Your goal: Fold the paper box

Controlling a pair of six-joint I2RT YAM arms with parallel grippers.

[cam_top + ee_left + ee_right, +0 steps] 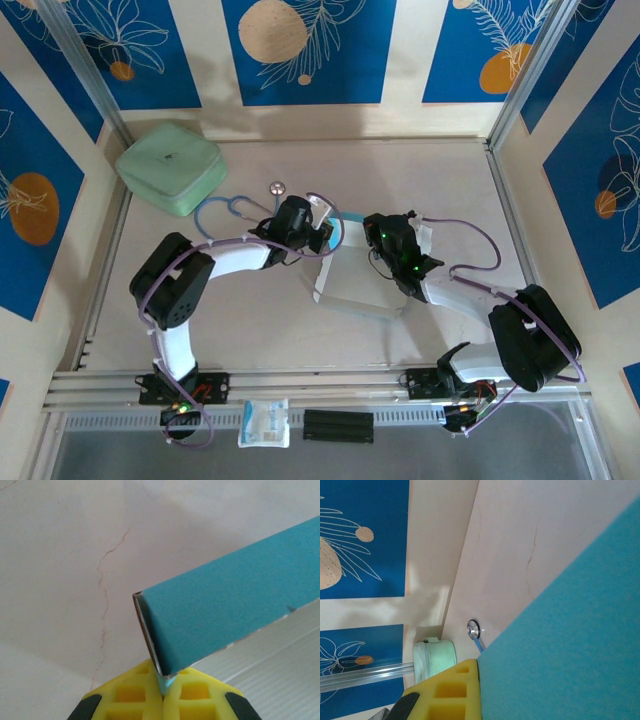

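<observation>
Two claws, one paper box, and both are clamped on it. From the top camera we see the paper box [352, 296] sitting mid-worktop [250, 320] between the arms. It's mostly a white sheet spread out flat, with teal showing at its far edge. The left claw [322, 222] comes in at that far edge from the left and the right claw [378, 232] from the right, near each other but apart.

On the left wrist cam, the left claw [162, 692] has its yellow pads [132, 695] squeezed together with the bottom corner of a teal panel nipped between them. That panel of the paper box [235, 610] stands up off the worktop [55, 580] and runs off to the upper right, with a thin folded edge at its left end.

On the right wrist cam, one yellow pad [452, 692] sits flush against a big teal face of the paper box [570, 640]. The other finger is hidden behind the card, but we read the right claw as closed on it.

Other stuff: a mint-green case [172, 165] sits in the far left corner, with a blue stethoscope [232, 208] just in front of it, beside the left claw. A clear packet [264, 422] and a black block [338, 425] sit on the front rail between the arm bases. The right wrist cam also catches the stethoscope's chest piece [473, 628] and the case [435, 660].
</observation>
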